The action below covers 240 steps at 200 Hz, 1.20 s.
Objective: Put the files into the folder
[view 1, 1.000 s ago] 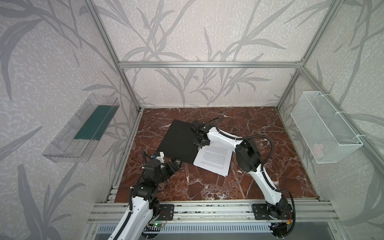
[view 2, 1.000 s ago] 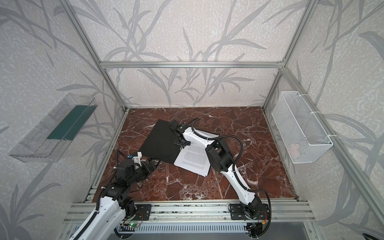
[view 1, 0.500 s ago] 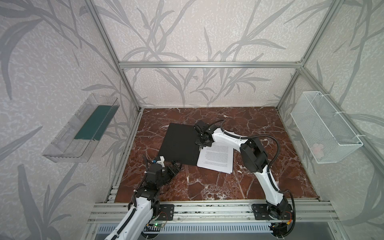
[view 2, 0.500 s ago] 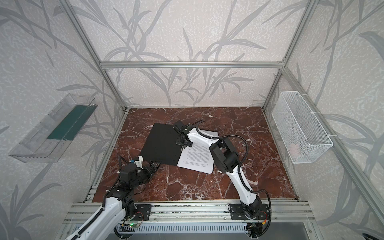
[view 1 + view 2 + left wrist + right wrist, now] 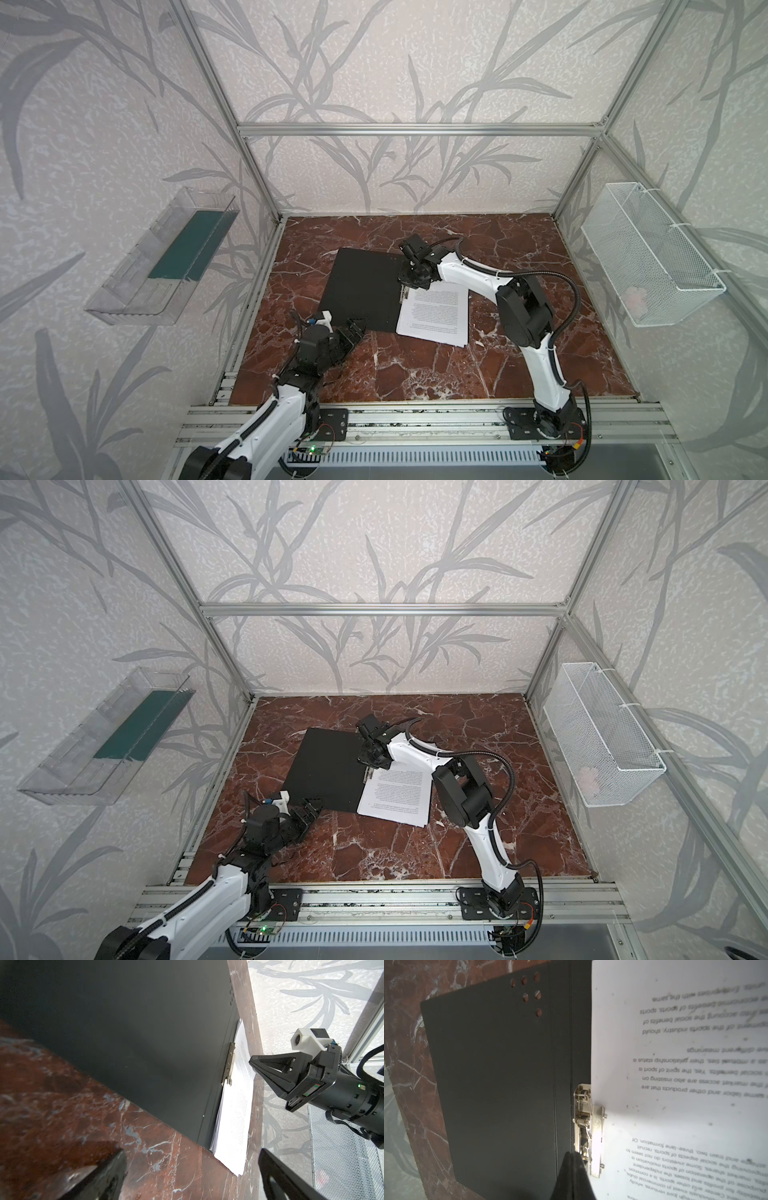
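The folder (image 5: 361, 291) (image 5: 328, 771) lies open on the marble floor, black inside up. The files (image 5: 434, 309) (image 5: 395, 791), a stack of white printed sheets, rest on its right half. Their edge sits under the metal spine clip (image 5: 589, 1130) (image 5: 228, 1068). My right gripper (image 5: 406, 283) (image 5: 369, 764) (image 5: 572, 1153) is shut, its tips raised a little above the end of that clip beside the files (image 5: 675, 1064). My left gripper (image 5: 353, 328) (image 5: 309, 808) (image 5: 192, 1153) stands open just off the folder's (image 5: 124, 1043) near left corner, with only bare floor between its fingers.
A clear plastic tray with a green base (image 5: 166, 257) hangs on the left wall. On the right wall hangs a white wire mesh basket (image 5: 648, 257). Aluminium rails (image 5: 415, 419) run along the front edge, with both arm bases bolted to them.
The files have turned together with the folder. My right gripper has shifted slightly right along the clip. The left gripper stays open near the folder's corner.
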Each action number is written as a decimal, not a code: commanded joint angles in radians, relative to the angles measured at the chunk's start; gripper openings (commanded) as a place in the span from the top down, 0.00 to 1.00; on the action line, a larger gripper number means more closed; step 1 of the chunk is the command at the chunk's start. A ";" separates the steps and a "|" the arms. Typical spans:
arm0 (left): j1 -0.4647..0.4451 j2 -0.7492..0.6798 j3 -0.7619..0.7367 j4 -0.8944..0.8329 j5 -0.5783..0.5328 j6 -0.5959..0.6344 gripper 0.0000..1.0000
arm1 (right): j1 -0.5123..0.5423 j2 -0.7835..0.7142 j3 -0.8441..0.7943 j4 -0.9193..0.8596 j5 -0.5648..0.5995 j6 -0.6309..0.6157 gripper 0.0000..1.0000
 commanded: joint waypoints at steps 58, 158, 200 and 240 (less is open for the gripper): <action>-0.033 0.129 0.054 0.008 -0.048 0.013 0.01 | 0.026 0.100 0.195 -0.183 0.110 -0.071 0.78; -0.034 0.136 0.068 -0.014 -0.053 0.042 0.01 | 0.050 0.231 0.359 -0.307 0.153 -0.070 0.82; -0.034 0.126 0.062 -0.011 -0.068 0.041 0.01 | 0.058 0.247 0.363 -0.311 0.164 -0.067 0.82; -0.034 0.108 0.059 -0.025 -0.077 0.043 0.01 | 0.058 0.268 0.378 -0.318 0.159 -0.068 0.83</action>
